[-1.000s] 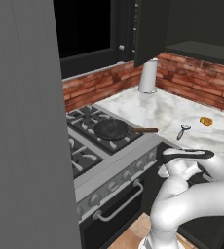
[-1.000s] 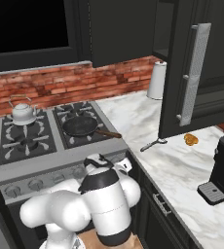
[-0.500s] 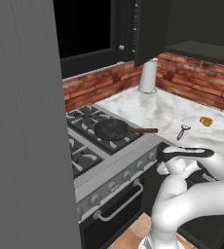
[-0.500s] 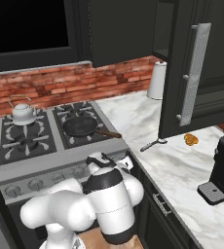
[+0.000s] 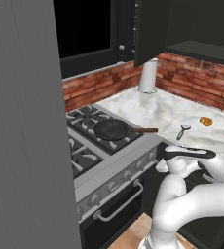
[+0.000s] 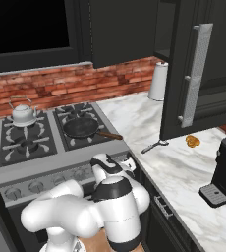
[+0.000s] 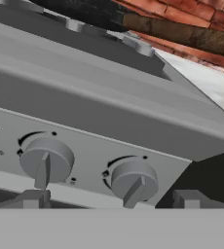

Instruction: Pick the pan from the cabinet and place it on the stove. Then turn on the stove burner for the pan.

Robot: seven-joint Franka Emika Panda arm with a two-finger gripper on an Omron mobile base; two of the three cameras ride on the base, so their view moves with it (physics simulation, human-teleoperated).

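Pan (image 5: 111, 129) empty on stove (image 5: 115, 160) grate; kettle (image 6: 23, 114) on rear burner

Pan (image 6: 80, 127): sits on the stove's (image 6: 46, 162) right front grate, handle pointing right toward the counter (image 6: 183, 162).
Kettle (image 6: 23, 114): rests on the left rear burner.
Cabinet (image 6: 193, 69): door hangs open over the counter.
Peeler (image 6: 154, 145): lies on the marble.
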